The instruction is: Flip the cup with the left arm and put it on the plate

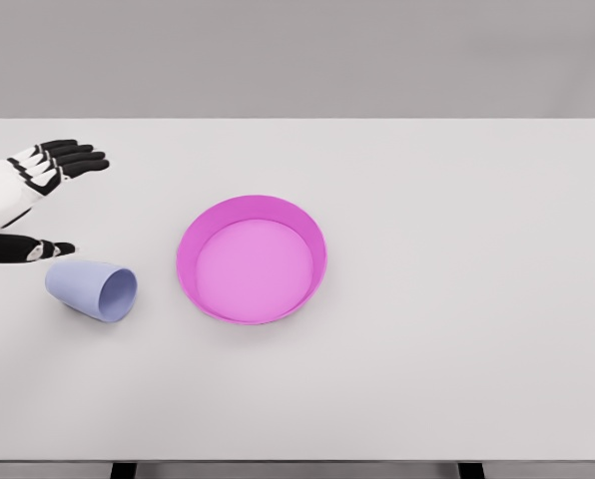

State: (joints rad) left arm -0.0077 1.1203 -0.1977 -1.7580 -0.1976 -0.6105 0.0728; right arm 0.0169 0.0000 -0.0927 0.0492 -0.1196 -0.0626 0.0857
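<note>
The pale blue cup (91, 289) lies on its side on the white table (457, 349), mouth turned toward the lower right, just left of the pink plate (252, 258) but not touching it. Above the cup's closed end hangs the left hand (40, 200), fingers (73, 157) stretched wide and thumb (28, 248) near the cup, holding nothing.

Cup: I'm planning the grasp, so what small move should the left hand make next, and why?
Probably lower the left hand toward the cup and close around its side. The cup lies on its side on the table, mouth toward the plate, ungrasped. The hand's fingers are spread open just above and left of it, holding nothing.
</note>
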